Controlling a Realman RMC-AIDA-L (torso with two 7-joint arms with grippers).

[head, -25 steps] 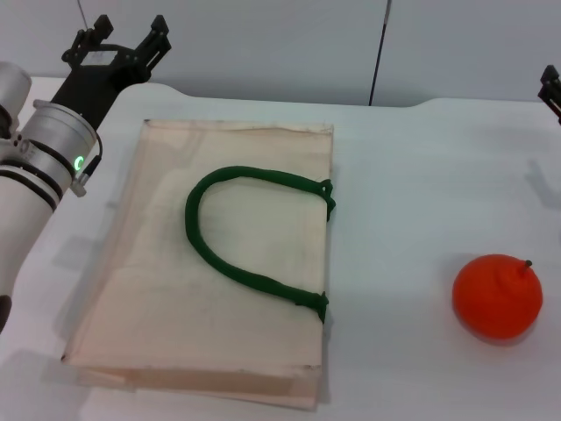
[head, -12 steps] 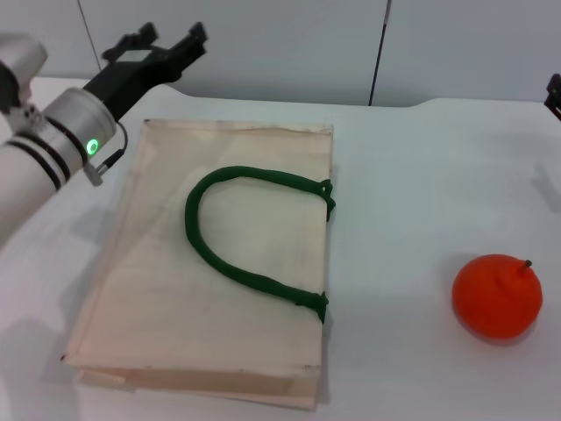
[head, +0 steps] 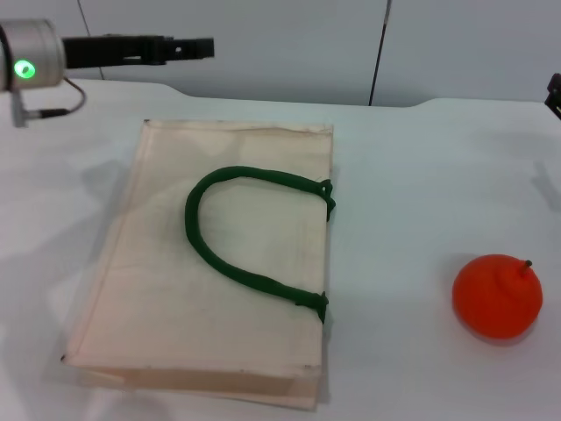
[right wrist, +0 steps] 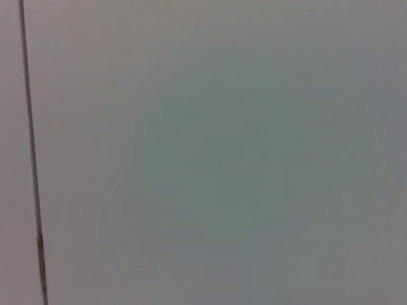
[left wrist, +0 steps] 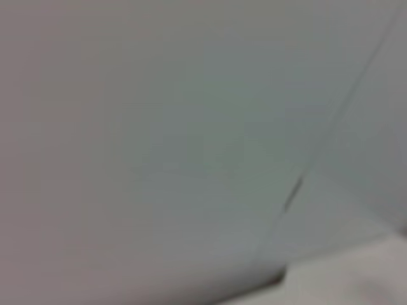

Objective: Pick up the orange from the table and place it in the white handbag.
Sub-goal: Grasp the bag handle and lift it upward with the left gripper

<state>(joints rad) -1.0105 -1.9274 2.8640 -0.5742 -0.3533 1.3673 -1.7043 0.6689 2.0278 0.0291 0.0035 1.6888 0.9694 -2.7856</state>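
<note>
The orange (head: 497,296) lies on the white table (head: 412,175) at the near right, its stem nub pointing up and right. The white handbag (head: 219,263) lies flat at the centre-left, with its dark green handle (head: 241,232) looped on top. My left gripper (head: 197,46) hangs above the table's far left edge, turned side-on and pointing right, beyond the bag's far corner and far from the orange. Only a dark sliver of my right gripper (head: 554,92) shows at the right edge, beyond the orange. The right wrist view shows only the grey wall; the left also shows some white table.
A grey wall (head: 289,44) with a dark vertical seam (head: 379,53) stands behind the table's notched far edge. Bare tabletop lies between the bag and the orange.
My left arm has swung and turned, so its gripper now points right, level above the far left of the table. The bag, the orange and the right gripper have not moved.
</note>
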